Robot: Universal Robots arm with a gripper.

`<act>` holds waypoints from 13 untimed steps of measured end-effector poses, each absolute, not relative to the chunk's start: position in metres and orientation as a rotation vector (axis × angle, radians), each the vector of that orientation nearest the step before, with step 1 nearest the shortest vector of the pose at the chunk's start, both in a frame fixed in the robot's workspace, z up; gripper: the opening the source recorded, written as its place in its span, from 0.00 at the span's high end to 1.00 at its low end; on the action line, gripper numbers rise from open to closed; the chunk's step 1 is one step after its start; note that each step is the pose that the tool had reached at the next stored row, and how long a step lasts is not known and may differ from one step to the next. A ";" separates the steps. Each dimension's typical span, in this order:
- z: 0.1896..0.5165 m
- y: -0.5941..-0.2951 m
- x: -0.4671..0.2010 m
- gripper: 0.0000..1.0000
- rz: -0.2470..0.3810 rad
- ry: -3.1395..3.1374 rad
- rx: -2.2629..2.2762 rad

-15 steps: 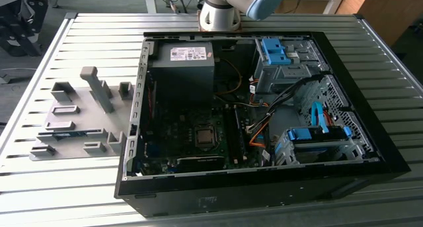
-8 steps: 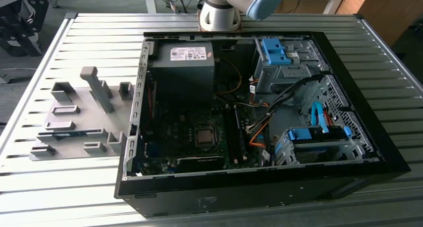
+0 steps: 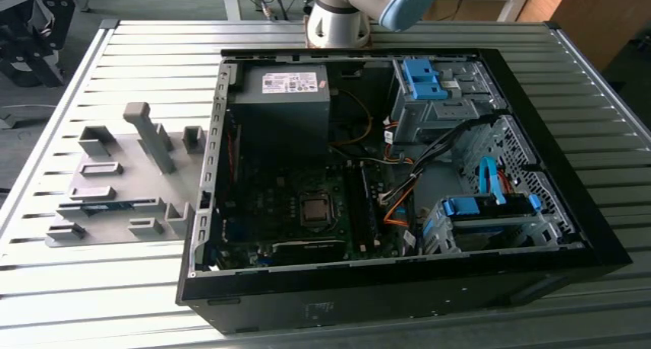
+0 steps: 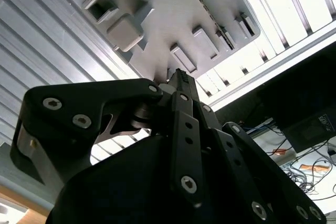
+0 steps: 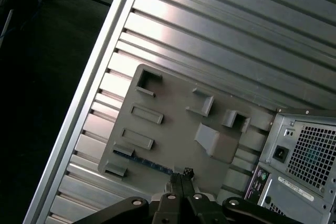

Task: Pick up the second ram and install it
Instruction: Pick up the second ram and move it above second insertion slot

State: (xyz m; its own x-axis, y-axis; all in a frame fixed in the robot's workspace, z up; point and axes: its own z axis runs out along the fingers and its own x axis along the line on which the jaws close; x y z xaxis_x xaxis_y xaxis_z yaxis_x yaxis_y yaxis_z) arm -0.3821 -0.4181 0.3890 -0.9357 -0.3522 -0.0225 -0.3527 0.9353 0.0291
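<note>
While the black gripper (image 5: 181,173) has its jaws pressed together (empty), the thin blue memory board (image 5: 143,161) lies beyond them, apart, in a grey plastic tray (image 5: 173,124).

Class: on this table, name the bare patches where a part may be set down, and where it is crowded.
In the exterior view, bare table slats lie between the grey fixture tray and the far edge, and between the tray and the near edge. Crowded: the open computer case, with cables beside the drive cages.

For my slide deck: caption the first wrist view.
Gripper poised above the grey fixture tray, near the blue ram lying in its slot.
</note>
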 end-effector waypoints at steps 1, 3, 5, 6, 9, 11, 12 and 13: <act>0.389 -0.418 -0.382 0.89 0.051 3.074 -0.560; 0.389 -0.418 -0.382 0.89 0.051 3.074 -0.560; 0.389 -0.418 -0.382 0.89 0.051 3.074 -0.560; 0.389 -0.418 -0.382 0.89 0.051 3.074 -0.560; 0.389 -0.418 -0.382 0.89 0.051 3.066 -0.603; 0.389 -0.418 -0.382 0.89 0.052 3.055 -0.661; 0.389 -0.418 -0.382 0.89 0.052 3.049 -0.689; 0.389 -0.418 -0.382 0.89 0.052 3.043 -0.716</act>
State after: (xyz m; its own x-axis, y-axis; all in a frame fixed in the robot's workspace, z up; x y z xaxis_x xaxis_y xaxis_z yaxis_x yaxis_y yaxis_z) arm -0.3821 -0.4181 0.3887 -0.8950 -0.4455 -0.0226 -0.4460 0.8946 0.0291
